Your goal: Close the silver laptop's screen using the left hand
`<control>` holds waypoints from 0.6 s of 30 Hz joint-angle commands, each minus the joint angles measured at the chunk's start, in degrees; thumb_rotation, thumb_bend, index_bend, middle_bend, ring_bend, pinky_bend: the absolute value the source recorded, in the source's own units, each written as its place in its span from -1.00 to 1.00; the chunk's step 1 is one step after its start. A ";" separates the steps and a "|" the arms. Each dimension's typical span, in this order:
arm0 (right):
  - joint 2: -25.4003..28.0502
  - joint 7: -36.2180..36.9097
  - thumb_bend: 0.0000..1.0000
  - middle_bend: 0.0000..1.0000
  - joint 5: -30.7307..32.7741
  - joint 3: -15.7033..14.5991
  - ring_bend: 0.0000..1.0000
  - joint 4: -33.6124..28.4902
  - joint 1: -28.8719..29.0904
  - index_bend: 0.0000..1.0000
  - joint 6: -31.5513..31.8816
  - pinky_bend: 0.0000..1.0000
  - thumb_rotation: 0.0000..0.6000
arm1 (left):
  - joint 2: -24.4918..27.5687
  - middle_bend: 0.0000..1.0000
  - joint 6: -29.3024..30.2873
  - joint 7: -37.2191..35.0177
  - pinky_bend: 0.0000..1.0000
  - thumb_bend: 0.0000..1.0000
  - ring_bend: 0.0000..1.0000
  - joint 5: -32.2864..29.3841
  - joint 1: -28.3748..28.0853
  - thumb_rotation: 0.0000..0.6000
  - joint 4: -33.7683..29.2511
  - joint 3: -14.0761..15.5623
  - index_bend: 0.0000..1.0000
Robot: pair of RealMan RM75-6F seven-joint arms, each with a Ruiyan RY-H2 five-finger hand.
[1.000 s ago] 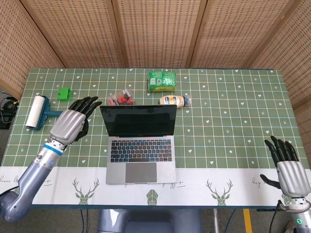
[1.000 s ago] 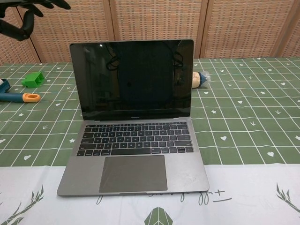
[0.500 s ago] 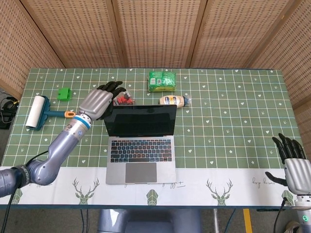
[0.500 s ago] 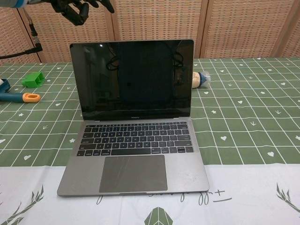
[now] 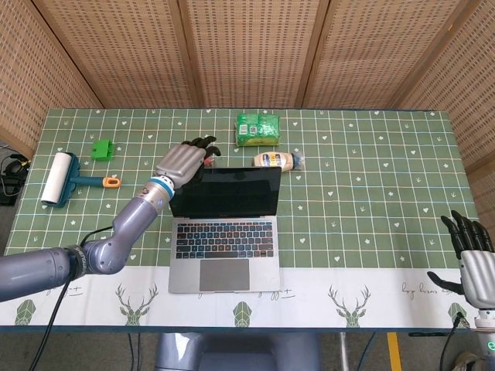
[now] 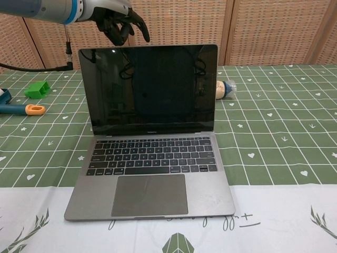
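The silver laptop (image 5: 223, 232) stands open in the middle of the table, its dark screen (image 6: 150, 87) upright and facing me. My left hand (image 5: 186, 161) hovers behind and above the lid's top left corner, fingers spread and empty; in the chest view the left hand (image 6: 117, 20) sits just over the lid's upper edge, apart from it. My right hand (image 5: 473, 263) hangs open off the table's near right corner, holding nothing.
Behind the laptop lie a green packet (image 5: 257, 128), a small bottle (image 5: 277, 161) and a red item (image 5: 207, 158) partly hidden by my hand. A lint roller (image 5: 62, 179) and a green block (image 5: 101, 149) sit at the left.
My left hand has swung rightward from the laptop's left side to above the lid's top left corner. The right hand has stayed at about the same height. The screen has not moved.
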 commanded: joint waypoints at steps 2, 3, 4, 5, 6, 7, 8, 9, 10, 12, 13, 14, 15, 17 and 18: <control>0.02 0.15 -0.97 -1.00 -0.01 -0.04 -1.00 0.05 0.05 -1.00 -0.16 -1.00 1.00 | -0.22 -0.79 0.46 -0.75 -0.54 1.00 -0.69 0.08 -0.67 1.00 -0.55 0.35 -0.44; 0.04 0.18 -0.97 -1.00 -0.04 -0.04 -1.00 0.06 0.06 -1.00 -0.17 -1.00 1.00 | -0.22 -0.75 0.59 -1.04 -0.52 1.00 -0.66 0.21 -0.81 1.00 -0.82 0.46 -0.41; 0.06 0.23 -0.97 -1.00 -0.06 -0.03 -1.00 0.06 0.05 -1.00 -0.13 -1.00 1.00 | -0.18 -0.73 0.65 -1.36 -0.50 1.00 -0.64 0.32 -0.89 1.00 -1.06 0.59 -0.39; 0.10 0.31 -0.97 -1.00 -0.10 -0.01 -1.00 0.05 0.02 -1.00 -0.04 -1.00 1.00 | -0.15 -0.70 0.65 -1.62 -0.48 1.00 -0.61 0.40 -1.02 1.00 -1.28 0.76 -0.36; 0.13 0.40 -0.97 -1.00 -0.10 0.00 -1.00 0.06 -0.01 -1.00 0.02 -1.00 1.00 | -0.18 -0.65 0.79 -1.74 -0.45 1.00 -0.57 0.48 -1.24 1.00 -1.35 0.91 -0.33; 0.16 0.51 -0.97 -1.00 -0.06 0.04 -1.00 0.07 -0.05 -1.00 0.10 -1.00 1.00 | -0.21 -0.62 0.87 -1.89 -0.43 1.00 -0.55 0.48 -1.42 1.00 -1.43 1.10 -0.30; 0.23 0.67 -0.97 -1.00 0.00 0.09 -1.00 0.06 -0.11 -1.00 0.19 -1.00 1.00 | -0.24 -0.57 0.97 -2.20 -0.41 1.00 -0.51 0.43 -1.55 1.00 -1.54 1.38 -0.26; 0.29 0.76 -0.97 -1.00 0.02 0.11 -1.00 0.04 -0.14 -1.00 0.24 -1.00 1.00 | -0.22 -0.52 1.02 -2.50 -0.38 1.00 -0.47 0.45 -1.59 1.00 -1.65 1.55 -0.22; 0.33 0.85 -0.97 -1.00 0.02 0.13 -1.00 0.05 -0.18 -1.00 0.31 -1.00 1.00 | -0.19 -0.49 0.92 -2.86 -0.36 1.00 -0.43 0.41 -1.71 1.00 -1.78 1.58 -0.19; 0.40 1.04 -0.97 -1.00 -0.02 0.17 -1.00 0.04 -0.23 -1.00 0.46 -1.00 1.00 | -0.02 -0.42 0.63 -3.52 -0.32 1.00 -0.35 0.29 -1.95 1.00 -2.01 1.70 -0.14; 0.41 1.09 -0.97 -1.00 -0.03 0.18 -1.00 0.04 -0.25 -1.00 0.51 -1.00 1.00 | 0.07 -0.41 0.57 -3.67 -0.31 1.00 -0.33 0.34 -2.06 1.00 -2.09 1.74 -0.12; 0.43 1.14 -0.97 -1.00 -0.03 0.20 -1.00 0.05 -0.27 -1.00 0.55 -1.00 1.00 | 0.18 -0.39 0.55 -3.83 -0.30 1.00 -0.31 0.40 -2.14 1.00 -2.22 1.78 -0.11; 0.45 1.21 -0.97 -1.00 -0.04 0.19 -1.00 0.05 -0.29 -1.00 0.57 -1.00 1.00 | 0.37 -0.38 0.67 -4.09 -0.30 1.00 -0.30 0.65 -2.18 1.00 -2.49 1.80 -0.10; 0.46 1.28 -0.97 -1.00 -0.11 0.16 -1.00 0.06 -0.27 -1.00 0.53 -1.00 1.00 | 0.75 -0.35 1.02 -4.65 -0.29 1.00 -0.28 1.25 -2.17 1.00 -3.08 1.83 -0.08; 0.47 1.26 -0.97 -1.00 -0.18 0.14 -1.00 0.05 -0.26 -1.00 0.53 -1.00 1.00 | 1.08 -0.34 1.20 -5.08 -0.29 1.00 -0.28 1.71 -2.08 1.00 -3.59 1.85 -0.07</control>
